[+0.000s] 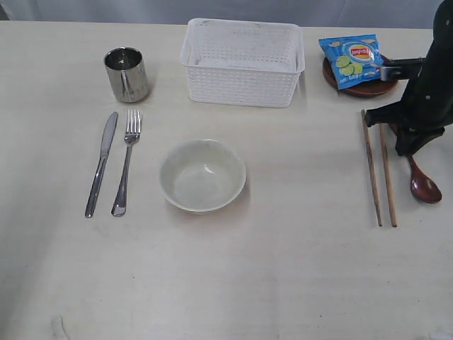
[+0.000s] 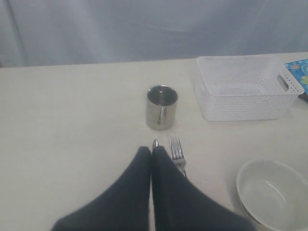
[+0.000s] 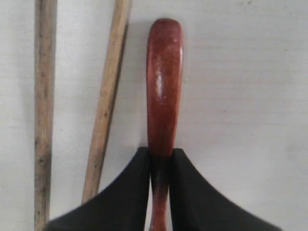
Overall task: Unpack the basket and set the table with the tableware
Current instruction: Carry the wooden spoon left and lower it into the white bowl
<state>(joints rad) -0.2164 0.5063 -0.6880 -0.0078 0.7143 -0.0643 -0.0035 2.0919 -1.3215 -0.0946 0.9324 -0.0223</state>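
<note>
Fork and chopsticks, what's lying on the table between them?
The pale bowl lies between the fork and the chopsticks. The rest of that stretch is bare table. The exterior view shows this.

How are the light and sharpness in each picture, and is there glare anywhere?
Exterior view: soft, even light, faint shadows by the basket and bowl, bright reflections on the steel cup. Left wrist view: hazy and washed out, edges soft. Right wrist view: very close, a glare streak on the spoon, chopsticks slightly blurred.
</note>
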